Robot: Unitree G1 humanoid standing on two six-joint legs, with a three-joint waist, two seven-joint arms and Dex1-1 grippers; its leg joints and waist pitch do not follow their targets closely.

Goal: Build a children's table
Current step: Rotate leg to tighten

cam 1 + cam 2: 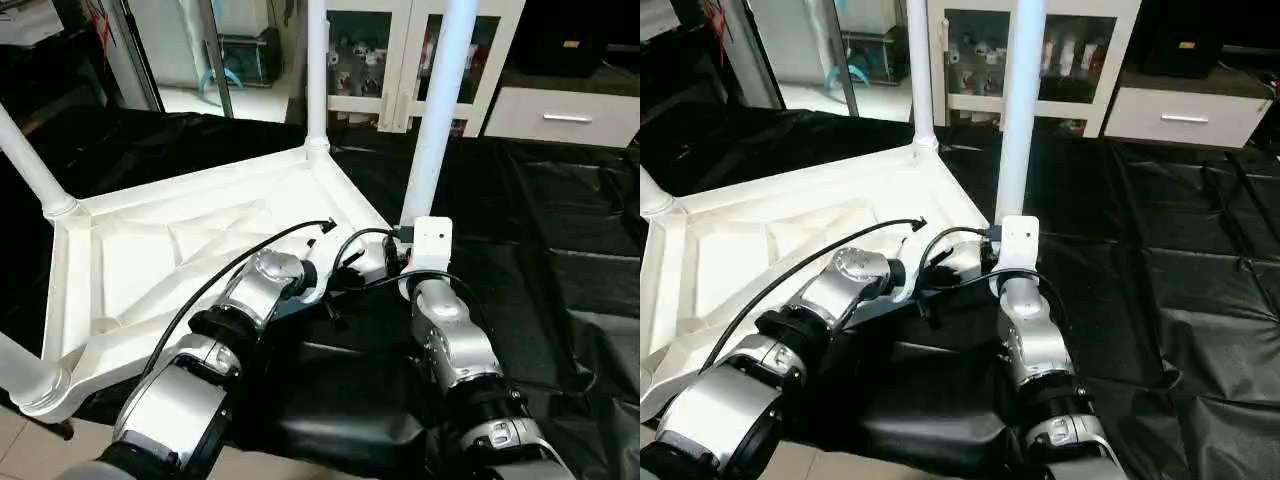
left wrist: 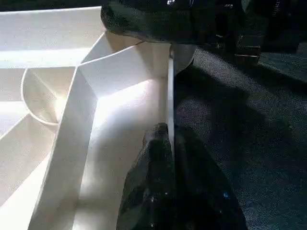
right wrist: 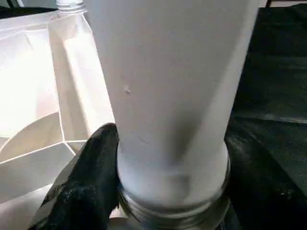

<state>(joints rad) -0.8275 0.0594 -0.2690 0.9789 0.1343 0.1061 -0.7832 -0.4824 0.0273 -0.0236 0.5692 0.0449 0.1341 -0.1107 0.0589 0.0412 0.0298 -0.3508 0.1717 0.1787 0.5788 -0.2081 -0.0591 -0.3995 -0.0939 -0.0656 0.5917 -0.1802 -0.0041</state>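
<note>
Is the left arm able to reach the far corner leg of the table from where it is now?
Probably not yet: the left gripper is clamped on the table rim, and the far leg stands well beyond it.

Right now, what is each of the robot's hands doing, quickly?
Left gripper: fingers pinched on the side wall of the table top.
Right gripper: fingers closed around the base of a table leg.

Black sheeting [image 1: 560, 230] covers the work table; behind it stands a white cabinet [image 1: 400, 60] with glass doors, and a white drawer unit [image 1: 565, 115] sits beside it.
</note>
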